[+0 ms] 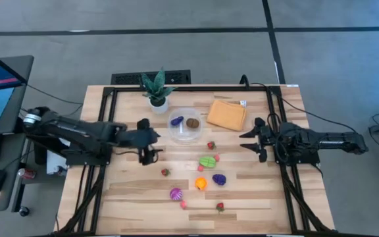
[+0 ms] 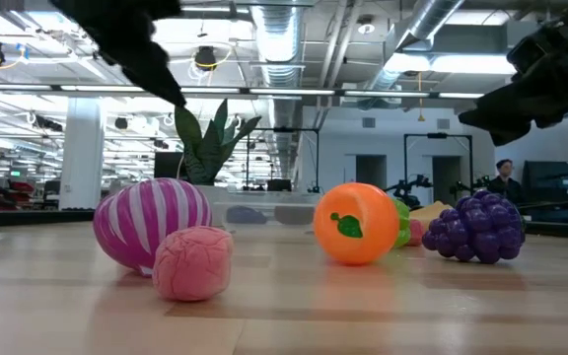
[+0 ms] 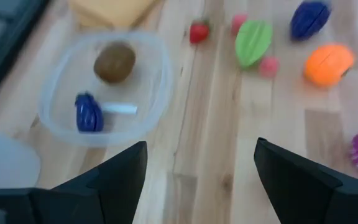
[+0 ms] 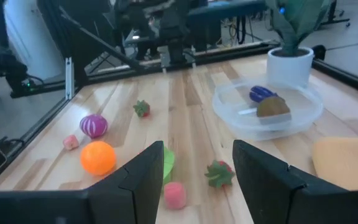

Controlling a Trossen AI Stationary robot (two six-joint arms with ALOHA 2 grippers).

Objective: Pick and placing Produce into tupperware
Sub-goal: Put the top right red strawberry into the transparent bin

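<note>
Light is even and bright, coming from ceiling strip lamps [image 2: 87,87] in the low view — they glare white. The bench [image 1: 255,191] carries only soft, short shadows. The left wrist view is smeared with blur; the tub [image 3: 104,87] has fuzzy edges. Low down, the pink ball [image 2: 192,262] is sharp — the room behind is soft.

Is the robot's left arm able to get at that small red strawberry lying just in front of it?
Probably yes. The left gripper is open and empty, and the strawberry lies alone on bare table close by, with nothing between them.
</note>
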